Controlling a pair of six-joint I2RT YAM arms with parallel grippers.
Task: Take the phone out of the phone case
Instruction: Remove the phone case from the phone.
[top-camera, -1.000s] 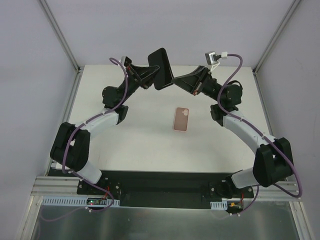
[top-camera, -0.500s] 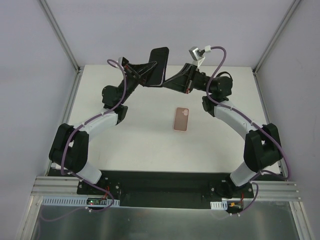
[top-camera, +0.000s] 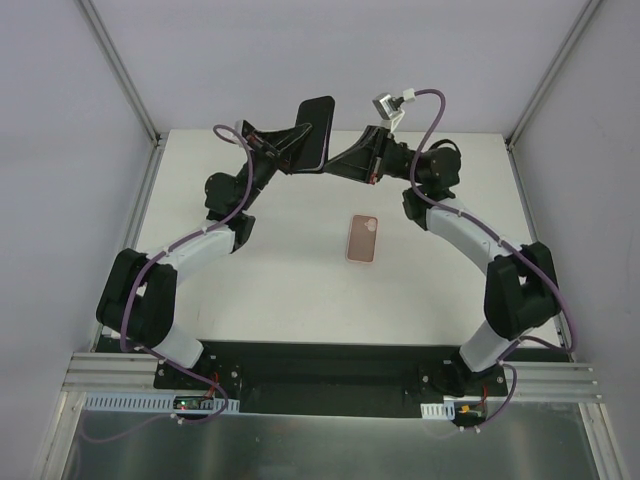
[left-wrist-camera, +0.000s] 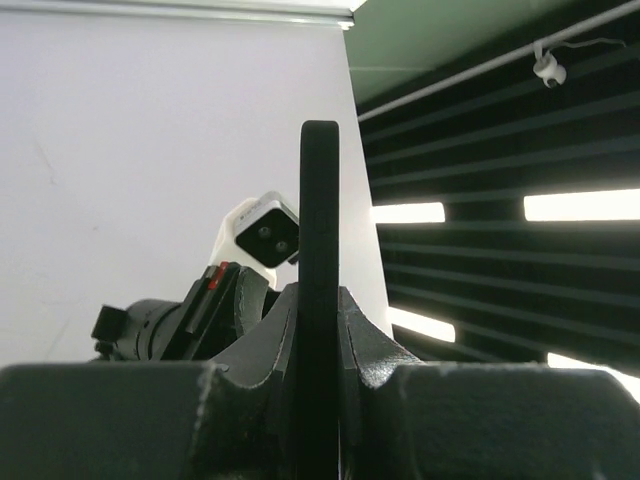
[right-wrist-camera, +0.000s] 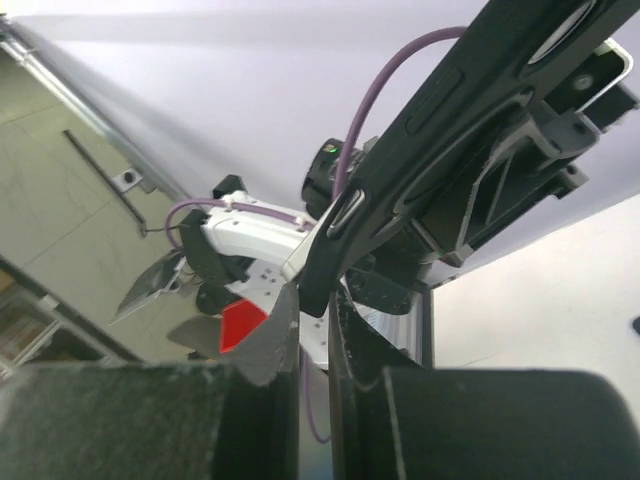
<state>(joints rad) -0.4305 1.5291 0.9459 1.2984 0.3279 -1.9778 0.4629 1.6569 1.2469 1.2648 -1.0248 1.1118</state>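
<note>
The black phone is held up in the air over the far edge of the table, out of its case. My left gripper is shut on it; in the left wrist view the phone stands edge-on between the jaws of that gripper. My right gripper closes on the phone's lower corner; in the right wrist view the phone runs diagonally down into the narrow gap of that gripper. The salmon-pink phone case lies flat and empty on the white table.
The white table is walled by grey panels on the left, right and back. Purple cables loop off both wrists. The black base rail runs along the near edge.
Both grippers have turned the phone slightly, its lower end moving to the left. The right arm has swung in to the left. The case has not moved.
</note>
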